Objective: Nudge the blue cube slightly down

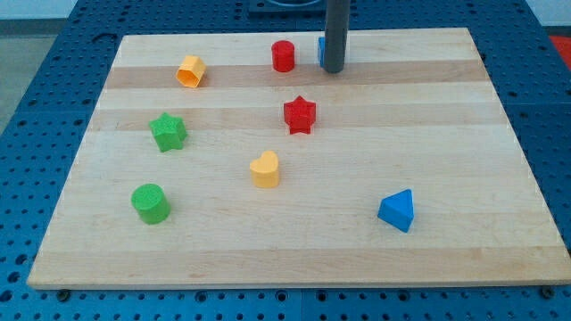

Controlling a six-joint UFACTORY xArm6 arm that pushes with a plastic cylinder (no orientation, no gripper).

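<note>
There is no pincer on this arm, only the dark rod, so nothing is held; my tip [334, 69] stands near the table's [428, 259] top edge, in front of the blue cube [321, 50], which shows only as a sliver at the rod's left. The tip seems to sit below the cube, so a downward stroke may miss it. Swinging left to get above risks knocking the red cylinder [283, 56] just beside.

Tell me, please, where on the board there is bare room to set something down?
The widest free patch is the view's right, between my tip with the blue cube above and the blue pyramid below. The bottom strip under the green cylinder is also bare. The middle is crowded around the red star and yellow heart.
</note>
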